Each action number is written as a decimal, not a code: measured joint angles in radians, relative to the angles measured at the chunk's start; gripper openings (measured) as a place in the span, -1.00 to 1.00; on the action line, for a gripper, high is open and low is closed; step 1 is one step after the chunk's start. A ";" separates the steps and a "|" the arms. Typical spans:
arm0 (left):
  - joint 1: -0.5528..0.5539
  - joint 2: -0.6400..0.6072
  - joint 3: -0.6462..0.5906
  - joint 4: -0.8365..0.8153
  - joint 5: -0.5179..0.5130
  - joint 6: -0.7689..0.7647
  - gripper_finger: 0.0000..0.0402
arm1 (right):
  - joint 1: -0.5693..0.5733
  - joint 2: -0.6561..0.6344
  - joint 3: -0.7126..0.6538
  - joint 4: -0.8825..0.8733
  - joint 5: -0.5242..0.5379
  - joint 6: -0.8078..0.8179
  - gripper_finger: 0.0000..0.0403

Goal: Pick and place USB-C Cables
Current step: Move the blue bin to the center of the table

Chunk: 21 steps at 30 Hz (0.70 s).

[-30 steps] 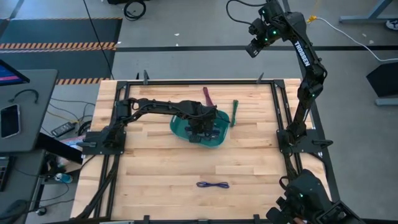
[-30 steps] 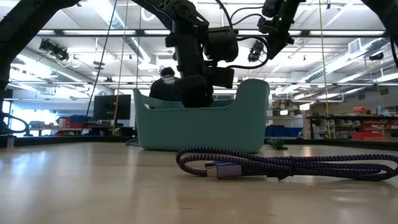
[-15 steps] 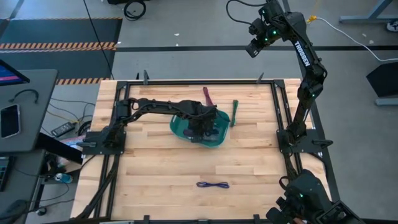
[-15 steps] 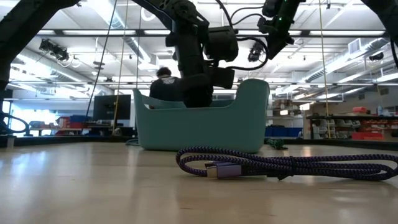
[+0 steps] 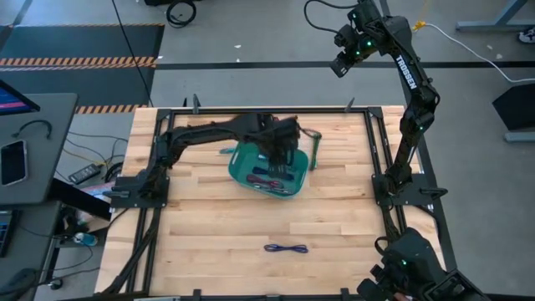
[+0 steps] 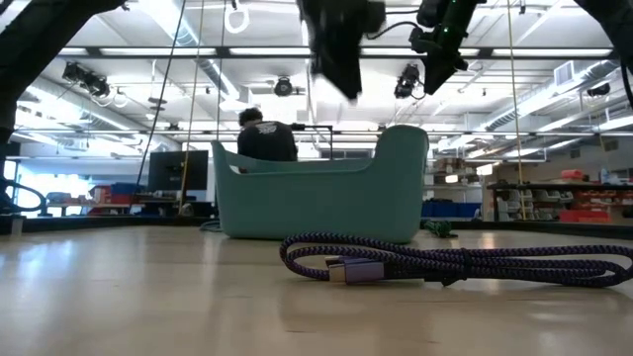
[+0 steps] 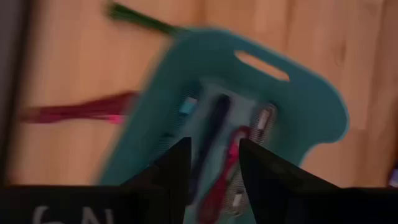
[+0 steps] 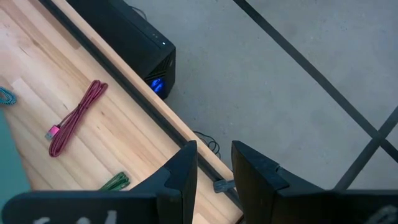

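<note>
The left gripper (image 5: pixel 280 149) is lifting out of the teal bin (image 5: pixel 242 171), moving from the bin's middle toward its upper edge in the high view, with its fingers now parted and nothing between them. In the low view it is rising from behind the bin wall to the top of the frame (image 6: pixel 341 59). The cables inside the bin (image 5: pixel 272 179), earlier covered by the gripper, are now showing. Behind the bin, the person (image 6: pixel 265 138) is shifting slightly left.
</note>
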 joint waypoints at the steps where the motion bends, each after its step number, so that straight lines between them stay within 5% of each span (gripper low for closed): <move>1: -0.004 0.000 0.061 -0.042 -0.044 0.001 -0.30 | 0.001 0.000 0.000 0.000 -0.011 0.002 -0.48; 3: -0.017 -0.019 0.129 -0.083 -0.165 0.006 -0.30 | 0.005 0.000 0.000 0.000 -0.052 0.004 -0.48; 6: -0.037 -0.152 0.027 -0.063 -0.370 0.012 -0.31 | 0.021 0.000 0.000 0.007 -0.086 0.005 -0.52; 10: -0.068 -0.305 0.001 -0.220 -0.592 -0.173 -0.34 | 0.042 0.000 0.000 0.023 -0.087 0.003 -0.71; 15: -0.155 -0.476 0.000 -0.361 -0.716 -0.480 -0.38 | 0.088 0.000 -0.001 0.047 -0.122 0.007 -0.96; 21: -0.327 -0.609 -0.012 -0.335 -0.831 -0.547 -0.40 | 0.219 0.004 -0.105 0.218 -0.140 0.024 -0.99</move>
